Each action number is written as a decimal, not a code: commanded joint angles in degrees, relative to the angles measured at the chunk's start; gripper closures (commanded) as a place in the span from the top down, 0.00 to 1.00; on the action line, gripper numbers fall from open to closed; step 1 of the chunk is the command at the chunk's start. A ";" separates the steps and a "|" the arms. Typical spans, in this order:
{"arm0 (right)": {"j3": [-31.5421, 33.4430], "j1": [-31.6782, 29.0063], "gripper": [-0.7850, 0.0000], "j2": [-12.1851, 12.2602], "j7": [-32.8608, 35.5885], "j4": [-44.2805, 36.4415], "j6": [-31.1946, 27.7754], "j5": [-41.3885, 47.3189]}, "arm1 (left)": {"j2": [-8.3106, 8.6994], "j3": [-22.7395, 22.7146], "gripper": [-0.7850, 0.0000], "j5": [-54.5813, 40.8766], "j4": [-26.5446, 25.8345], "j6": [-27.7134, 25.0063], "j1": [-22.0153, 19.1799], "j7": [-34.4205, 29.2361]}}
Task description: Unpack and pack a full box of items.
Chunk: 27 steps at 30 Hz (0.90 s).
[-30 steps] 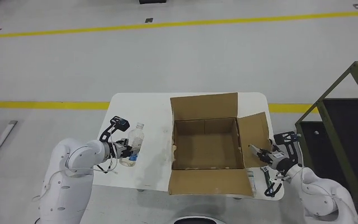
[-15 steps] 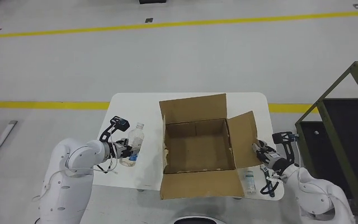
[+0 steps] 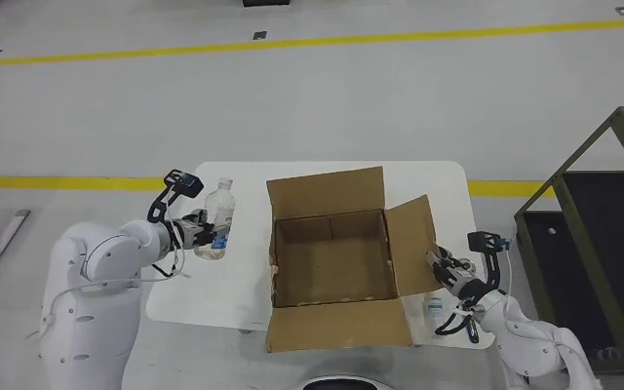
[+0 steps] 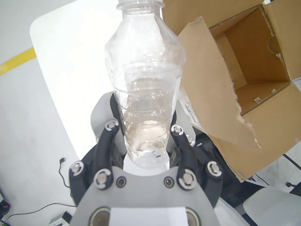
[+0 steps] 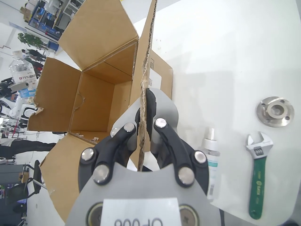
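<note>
An open cardboard box [image 3: 333,258] stands in the middle of the white table [image 3: 429,180], its inside bare. My left gripper [image 3: 205,234] is shut on a clear plastic bottle [image 4: 143,71], held upright above the table to the left of the box [image 4: 254,55]. The bottle [image 3: 218,219] has a white cap and a blue-and-white label. My right gripper [image 5: 144,109] is shut on the edge of the box's right flap [image 5: 147,55]; in the top view that gripper [image 3: 436,265] sits at the flap's lower right edge.
On the table's right end lie a small spray bottle [image 5: 211,161], a green-handled adjustable wrench [image 5: 258,172] and a round metal flange [image 5: 275,111]. The spray bottle [image 3: 434,308] lies near the box's front right corner. A dark green frame [image 3: 575,205] stands right of the table.
The box has slid leftward across the table, pushed by the right gripper on its flap. The left gripper has carried the bottle up and away, toward the table's far left.
</note>
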 commanded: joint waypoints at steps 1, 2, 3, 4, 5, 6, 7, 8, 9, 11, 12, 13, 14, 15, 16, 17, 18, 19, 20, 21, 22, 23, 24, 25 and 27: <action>-1.02 -0.51 0.00 -0.08 -1.26 -0.82 1.41 -1.06 | 0.13 0.92 0.00 -0.19 -1.16 1.08 -1.33 -0.72; -1.60 -0.74 0.00 -0.14 -1.97 -1.13 2.08 -1.42 | 0.14 1.78 0.00 -0.72 -1.90 1.52 -2.01 -0.84; -2.16 -0.87 0.00 -0.18 -2.56 -1.35 2.56 -1.76 | 0.16 2.59 0.00 -1.08 -2.28 2.06 -2.61 -1.06; -2.63 -0.94 0.00 -0.23 -3.34 -1.50 3.18 -2.13 | 0.14 3.50 0.00 -1.81 -2.49 2.74 -3.18 -1.24; -3.18 -1.05 0.00 -0.27 -3.80 -1.69 3.69 -2.52 | 0.11 4.38 0.00 -2.97 -2.61 3.67 -3.80 -1.58; -3.67 -1.12 0.00 -0.30 -4.17 -1.89 4.24 -2.87 | 0.10 5.14 0.00 -3.74 -2.77 4.54 -4.50 -2.00; -4.10 -1.15 0.00 -0.33 -4.54 -2.07 4.78 -3.33 | 0.08 5.87 0.00 -4.62 -2.89 5.56 -5.18 -2.43; -4.56 -1.16 0.00 -0.34 -4.72 -2.22 5.06 -3.73 | 0.07 6.51 0.00 -5.64 -2.85 6.50 -5.76 -2.89; -4.91 -1.12 0.00 -0.34 -4.94 -2.29 5.29 -4.14 | 0.03 7.00 0.00 -7.63 -2.65 7.71 -6.31 -3.41; -5.50 -0.99 0.00 -0.31 -5.39 -2.30 5.71 -5.75 | 0.07 7.56 0.00 -10.47 -2.50 9.42 -7.52 -4.73; -5.78 -0.89 0.00 -0.32 -5.63 -2.33 5.87 -6.14 | 0.09 7.76 0.00 -11.43 -2.40 9.77 -7.78 -5.09; -5.96 -0.85 0.00 -0.29 -5.84 -2.41 5.95 -6.93 | 0.09 7.76 0.00 -11.43 -2.40 9.77 -7.78 -5.09; -6.08 -0.81 0.00 -0.25 -6.11 -2.56 5.93 -7.79 | 0.09 7.76 0.00 -11.43 -2.40 9.77 -7.78 -5.09; -6.08 -0.81 0.00 -0.25 -6.11 -2.56 5.93 -7.79 | 0.09 7.76 0.00 -11.43 -2.40 9.77 -7.78 -5.09; -6.08 -0.81 0.00 -0.25 -6.11 -2.56 5.93 -7.79 | 0.09 7.76 0.00 -11.43 -2.40 9.77 -7.78 -5.09; -6.08 -0.81 0.00 -0.25 -6.11 -2.56 5.93 -7.79 | 0.09 7.76 0.00 -11.43 -2.40 9.77 -7.78 -5.09; -6.08 -0.81 0.00 -0.25 -6.11 -2.56 5.93 -7.79 | 0.09 7.76 0.00 -11.43 -2.40 9.77 -7.78 -5.09; -6.08 -0.81 0.00 -0.25 -6.11 -2.56 5.93 -7.79 | 0.09 7.76 0.00 -11.43 -2.40 9.77 -7.78 -5.09; -6.08 -0.81 0.00 -0.25 -6.11 -2.56 5.93 -7.79 | 0.09 7.76 0.00 -11.43 -2.40 9.77 -7.78 -5.09; -6.08 -0.81 0.00 -0.25 -6.11 -2.56 5.93 -7.79 | 0.09 7.76 0.00 -11.43 -2.40 9.77 -7.78 -5.09; -6.08 -0.81 0.00 -0.25 -6.11 -2.56 5.93 -7.79 | 0.09 7.76 0.00 -11.43 -2.40 9.77 -7.78 -5.09; -6.08 -0.81 0.00 -0.25 -6.11 -2.56 5.93 -7.79 | 0.09 7.76 0.00 -11.43 -2.40 9.77 -7.78 -5.09; -6.08 -0.81 0.00 -0.25 -6.11 -2.56 5.93 -7.79 | 0.09 7.76 0.00 -11.43 -2.40 9.77 -7.78 -5.09; -6.08 -0.81 0.00 -0.25 -6.11 -2.56 5.93 -7.79 | 0.09 7.76 0.00 -11.43 -2.40 9.77 -7.78 -5.09; -6.08 -0.81 0.00 -0.25 -6.11 -2.56 5.93 -7.79 | 0.09 7.76 0.00 -11.43 -2.40 9.77 -7.78 -5.09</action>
